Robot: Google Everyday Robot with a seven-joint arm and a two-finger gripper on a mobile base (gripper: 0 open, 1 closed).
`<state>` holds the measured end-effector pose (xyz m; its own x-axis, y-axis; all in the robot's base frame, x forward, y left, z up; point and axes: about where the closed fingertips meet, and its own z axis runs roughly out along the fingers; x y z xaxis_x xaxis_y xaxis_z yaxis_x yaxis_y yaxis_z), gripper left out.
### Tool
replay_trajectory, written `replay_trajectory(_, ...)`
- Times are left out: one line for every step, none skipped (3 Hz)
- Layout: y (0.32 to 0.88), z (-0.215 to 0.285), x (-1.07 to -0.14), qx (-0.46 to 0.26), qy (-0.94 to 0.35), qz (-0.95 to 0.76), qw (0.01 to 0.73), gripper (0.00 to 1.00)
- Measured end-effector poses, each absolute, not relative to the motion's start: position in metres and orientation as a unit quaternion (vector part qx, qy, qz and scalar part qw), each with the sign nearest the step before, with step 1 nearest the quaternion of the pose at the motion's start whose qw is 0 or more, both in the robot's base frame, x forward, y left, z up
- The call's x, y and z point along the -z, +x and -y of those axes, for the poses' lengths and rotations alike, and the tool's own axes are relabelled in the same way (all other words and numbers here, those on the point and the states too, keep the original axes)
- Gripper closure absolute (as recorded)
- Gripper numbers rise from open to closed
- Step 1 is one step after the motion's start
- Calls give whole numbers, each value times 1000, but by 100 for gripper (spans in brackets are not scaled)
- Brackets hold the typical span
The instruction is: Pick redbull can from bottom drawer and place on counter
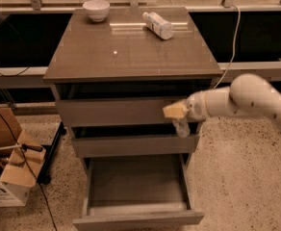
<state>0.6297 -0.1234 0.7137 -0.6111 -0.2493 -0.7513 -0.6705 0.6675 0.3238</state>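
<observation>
The redbull can (182, 128) is a small slim silvery can that hangs just under my gripper (177, 114). The gripper is shut on its top and holds it in the air in front of the right end of the two upper drawers, well above the bottom drawer. The bottom drawer (136, 218) is pulled out and its grey inside shows nothing in it. The counter (131, 52) is the glossy brown top slab, above and to the left of the gripper. My white arm (246, 100) reaches in from the right.
A white bowl (96, 9) stands at the counter's back left. A clear plastic bottle with a white cap (159, 25) lies at the back right. Cardboard boxes (8, 177) sit on the floor to the left. A white cable (235, 28) hangs behind the cabinet at the right.
</observation>
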Motion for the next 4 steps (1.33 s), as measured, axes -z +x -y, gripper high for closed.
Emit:
replay_trajectory(665, 130, -822, -226, -308, -838, 390, 100)
replay_trajectory(673, 129, -838, -220, -310, -833, 402, 100)
replay_trajectory(673, 129, -837, -221, -311, -833, 401, 100)
replay_trajectory(673, 124, -841, -214, -313, -832, 405, 100)
